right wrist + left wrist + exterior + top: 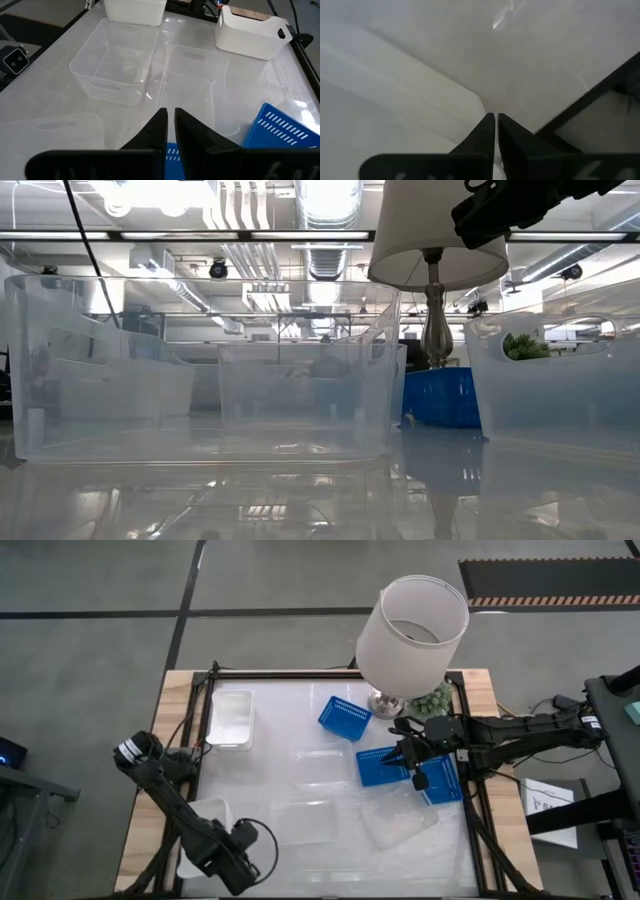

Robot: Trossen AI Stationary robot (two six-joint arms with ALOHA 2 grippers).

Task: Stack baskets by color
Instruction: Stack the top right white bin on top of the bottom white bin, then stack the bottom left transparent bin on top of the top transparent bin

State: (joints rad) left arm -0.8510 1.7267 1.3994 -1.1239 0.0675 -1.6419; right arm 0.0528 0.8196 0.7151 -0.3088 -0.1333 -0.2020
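— Baskets first: where do they lie?
— Nearest the front edge of the bench (300, 705), a white basket (205, 825) sits at the left corner, with the left gripper (495, 120) at its rim — fingers shut with nothing between them. A clear basket (398, 818) lies tilted to the right of it, and more clear ones (117, 67) occupy the middle.
— And the right arm?
— The right gripper (418, 775) hangs over two blue baskets (408, 772) lying together on the right — its fingers are nearly together, and I see nothing between them.
— Farther back?
— A third blue basket (345, 718) lies tilted beside the lamp (410, 635), and another white basket (231, 718) rests at the far left.
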